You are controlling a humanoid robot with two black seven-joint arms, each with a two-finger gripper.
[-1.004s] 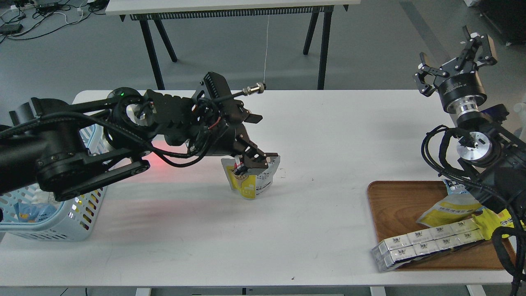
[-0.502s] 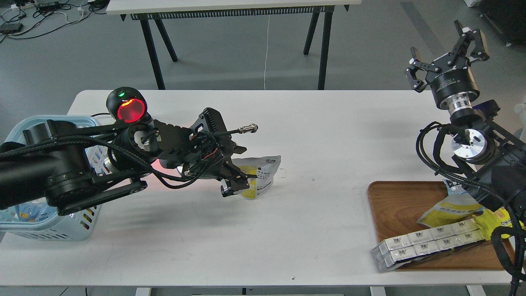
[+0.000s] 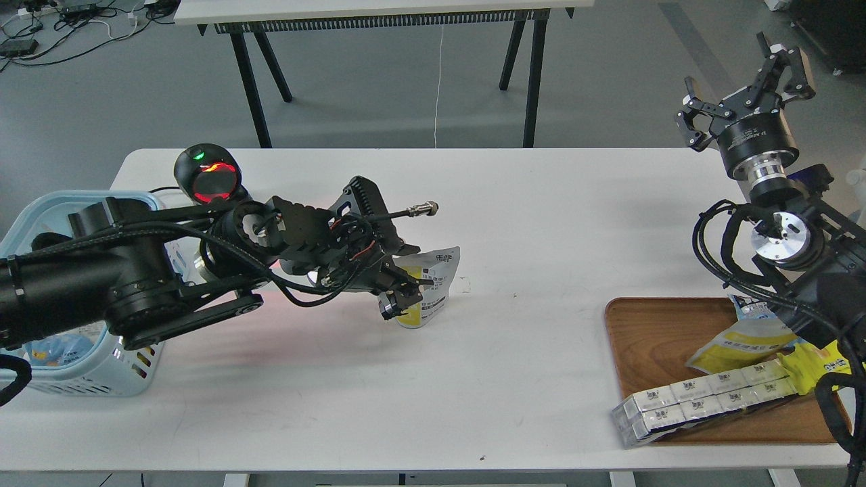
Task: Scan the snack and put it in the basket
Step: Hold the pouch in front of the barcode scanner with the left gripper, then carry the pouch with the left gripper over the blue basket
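While the left gripper pinches the snack mid-bench, basket at left edge, right gripper spread wide, holding nothing.

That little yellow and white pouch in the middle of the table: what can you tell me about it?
The snack is a small stand-up pouch of glossy film, showing a silvery-white side with dark print and a yellow patch low down. It stands about upright on the white table, its upper edge crumpled. The left gripper is at its left side, seemingly pinching it; part is hidden behind the fingers.
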